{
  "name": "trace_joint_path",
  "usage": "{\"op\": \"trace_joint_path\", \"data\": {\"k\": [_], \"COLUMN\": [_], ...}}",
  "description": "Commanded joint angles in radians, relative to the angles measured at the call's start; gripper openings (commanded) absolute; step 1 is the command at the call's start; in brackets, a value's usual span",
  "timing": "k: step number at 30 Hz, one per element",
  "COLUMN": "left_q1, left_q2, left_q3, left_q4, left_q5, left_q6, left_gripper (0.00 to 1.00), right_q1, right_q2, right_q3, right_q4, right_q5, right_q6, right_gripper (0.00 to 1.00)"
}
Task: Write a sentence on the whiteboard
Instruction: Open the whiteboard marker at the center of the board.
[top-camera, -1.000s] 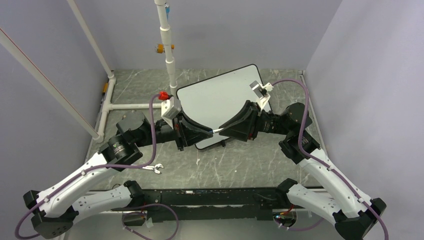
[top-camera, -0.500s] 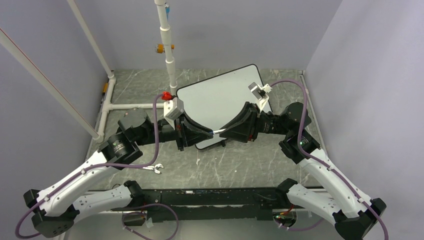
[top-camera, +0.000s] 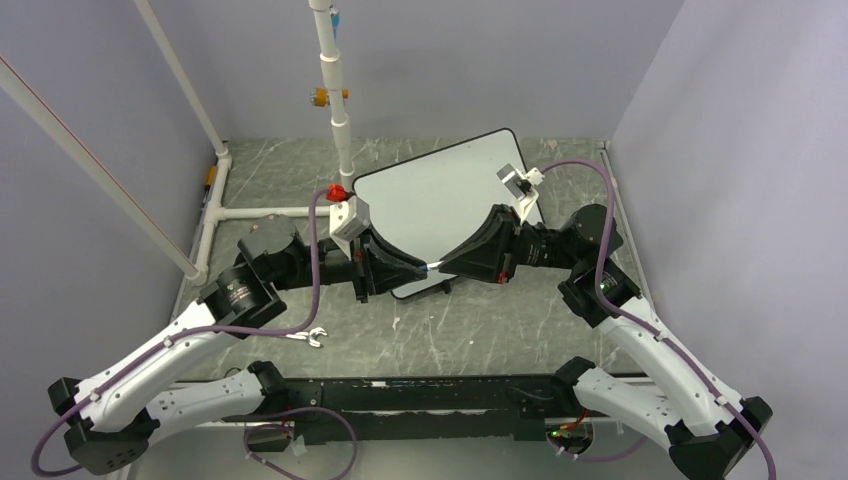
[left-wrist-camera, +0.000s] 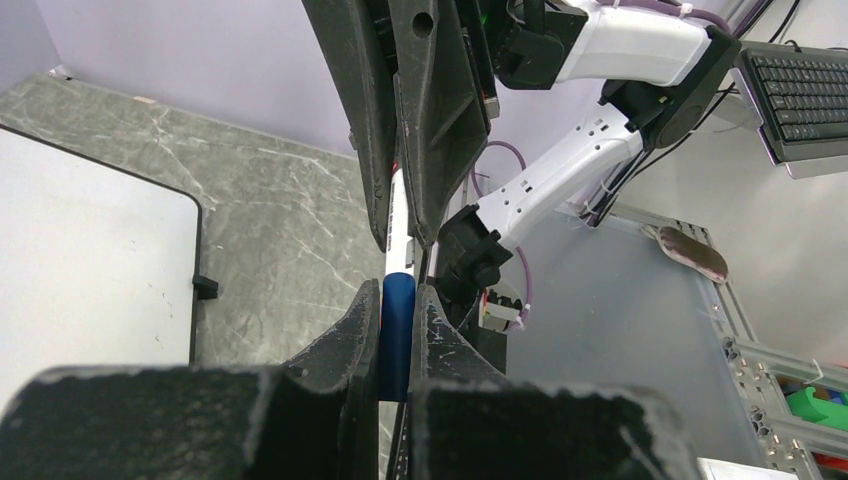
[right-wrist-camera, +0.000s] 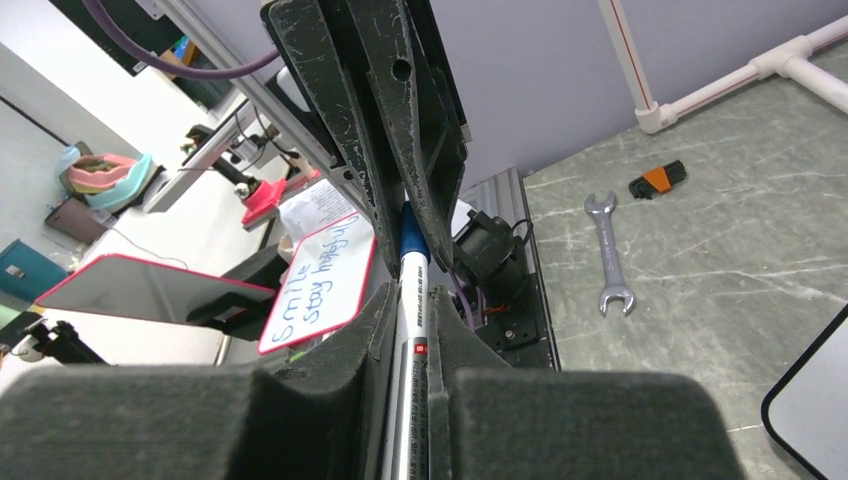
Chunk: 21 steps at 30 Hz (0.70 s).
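Left fingers (left-wrist-camera: 352, 335) pinch the marker (right-wrist-camera: 412, 300) by its blue cap (left-wrist-camera: 397, 320); right fingers (right-wrist-camera: 375, 320) clamp the barrel. Both arms reach inward, tip to tip, over the near edge of the whiteboard (top-camera: 440, 195), which lies askew toward the counter's (top-camera: 470, 335) far right.

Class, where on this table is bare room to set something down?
Free: the table strip between whiteboard, wrench and black base rail; also behind the white pipe. Crowded: over the whiteboard's near corner, where left pincer and right pincer grip the marker.
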<state>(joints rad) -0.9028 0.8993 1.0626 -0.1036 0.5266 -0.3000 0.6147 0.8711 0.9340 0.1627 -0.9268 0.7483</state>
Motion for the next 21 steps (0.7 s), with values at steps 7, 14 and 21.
{"op": "trace_joint_path", "data": {"k": [7,14,21], "left_q1": [-0.001,0.002,0.007], "left_q2": [-0.025,-0.077,-0.134], "left_q3": [-0.016,-0.03,-0.065], "left_q4": [-0.047,-0.095,-0.158], "left_q5": [-0.08,-0.125,-0.164], "left_q6": [0.042,0.06,0.076], "left_gripper": [0.0,0.0,0.0], "right_q1": [0.019,0.014,-0.058], "right_q2": [-0.034,-0.068,-0.082], "right_q3": [-0.036,-0.047,-0.053], "right_q4": [0.035,-0.019,-0.053], "right_q5": [0.073,0.133,0.09], "right_q6": [-0.007,-0.051,-0.039], "right_gripper": [0.0,0.0,0.0]}}
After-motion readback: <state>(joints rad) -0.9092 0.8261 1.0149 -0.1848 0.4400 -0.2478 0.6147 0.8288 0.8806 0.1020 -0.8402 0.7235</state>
